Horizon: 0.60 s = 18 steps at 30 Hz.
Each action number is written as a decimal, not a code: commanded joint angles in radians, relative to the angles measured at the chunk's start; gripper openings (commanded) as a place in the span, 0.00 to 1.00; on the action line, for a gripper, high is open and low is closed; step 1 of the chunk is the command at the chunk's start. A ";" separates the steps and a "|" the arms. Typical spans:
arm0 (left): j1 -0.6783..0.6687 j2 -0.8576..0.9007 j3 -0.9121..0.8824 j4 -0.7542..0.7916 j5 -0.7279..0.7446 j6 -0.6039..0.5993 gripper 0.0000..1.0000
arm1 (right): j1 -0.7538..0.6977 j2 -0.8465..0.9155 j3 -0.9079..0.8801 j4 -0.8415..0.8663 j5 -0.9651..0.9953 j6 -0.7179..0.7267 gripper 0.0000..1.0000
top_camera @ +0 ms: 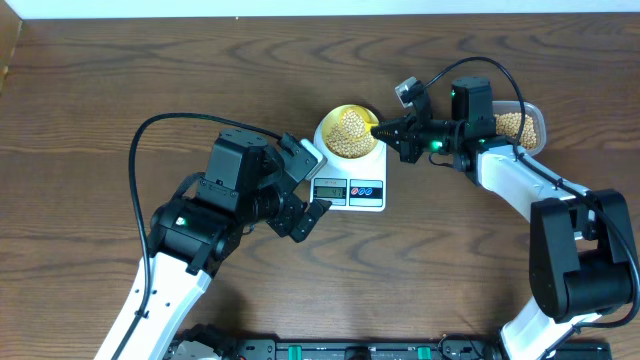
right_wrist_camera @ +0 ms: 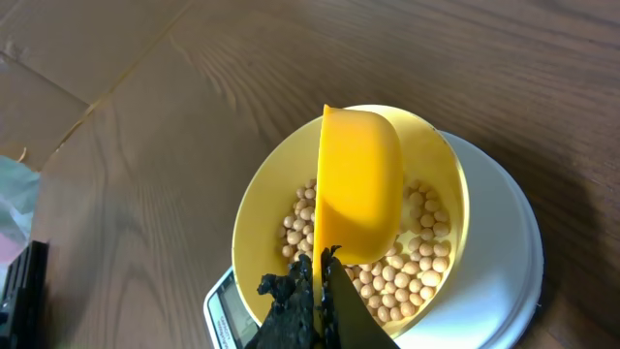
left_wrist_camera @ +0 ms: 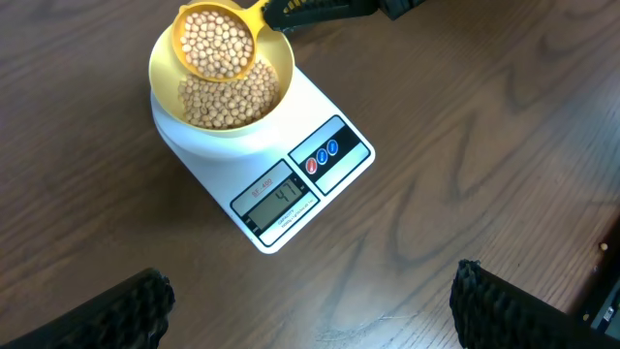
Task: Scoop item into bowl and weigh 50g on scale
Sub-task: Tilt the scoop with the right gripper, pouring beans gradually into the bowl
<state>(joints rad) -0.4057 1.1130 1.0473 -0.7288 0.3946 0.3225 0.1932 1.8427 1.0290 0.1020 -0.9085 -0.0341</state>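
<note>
Right gripper clamped the scoop above the bowl; left gripper gaped empty at the scale's 8 o'clock.

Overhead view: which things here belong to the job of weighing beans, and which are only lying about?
Part of the job:
beans
bowl, standing on the scale
yellow scoop, gripped by the right pincer
clear tub with more beans

Only standing by:
left pincer, open, holding nothing
black rail at the bottom edge of the view
</note>
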 commanded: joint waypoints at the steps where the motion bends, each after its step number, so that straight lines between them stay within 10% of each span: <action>1: 0.006 0.005 0.001 0.001 0.013 0.017 0.94 | 0.005 0.009 -0.005 0.003 -0.011 -0.016 0.01; 18: 0.006 0.005 0.001 0.001 0.013 0.017 0.94 | 0.005 0.009 -0.005 0.022 -0.063 -0.017 0.01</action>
<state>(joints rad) -0.4057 1.1130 1.0473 -0.7288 0.3946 0.3225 0.1932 1.8427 1.0290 0.1200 -0.9237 -0.0341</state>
